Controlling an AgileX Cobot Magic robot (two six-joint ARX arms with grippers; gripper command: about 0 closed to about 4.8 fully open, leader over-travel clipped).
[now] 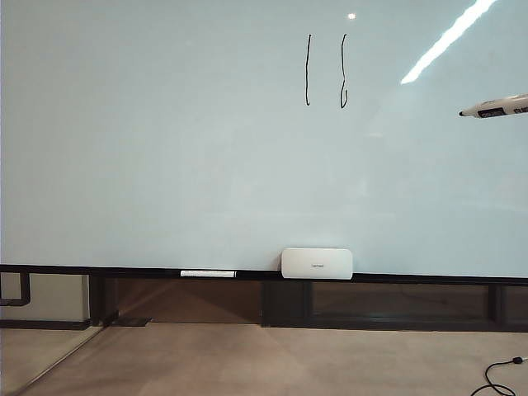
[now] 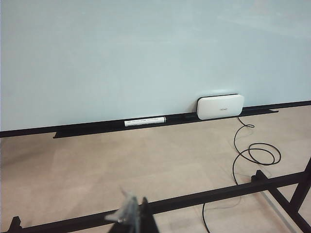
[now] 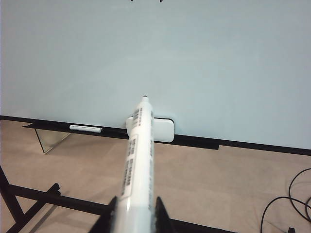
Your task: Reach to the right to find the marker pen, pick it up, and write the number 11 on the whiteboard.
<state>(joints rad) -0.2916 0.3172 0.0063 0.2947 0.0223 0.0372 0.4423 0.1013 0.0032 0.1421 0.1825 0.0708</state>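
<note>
The whiteboard (image 1: pixel 165 148) fills the exterior view, and the number 11 (image 1: pixel 325 71) stands on its upper middle as two thin black strokes. The marker pen (image 1: pixel 495 108) pokes in from that view's right edge, dark tip towards the board and the strokes. In the right wrist view my right gripper (image 3: pixel 136 216) is shut on the marker pen (image 3: pixel 137 160), whose tip points at the whiteboard (image 3: pixel 218 58) without touching it. My left gripper (image 2: pixel 137 208) is held level, well back from the whiteboard (image 2: pixel 146 58), fingers together, holding nothing.
A small white rounded box (image 1: pixel 317 263) and a thin white stick (image 1: pixel 208 273) rest on the board's black bottom rail (image 1: pixel 429 279). Black frame bars (image 2: pixel 218 194) cross the floor in front of the board. Loose cables (image 2: pixel 255 155) lie on the floor to the right.
</note>
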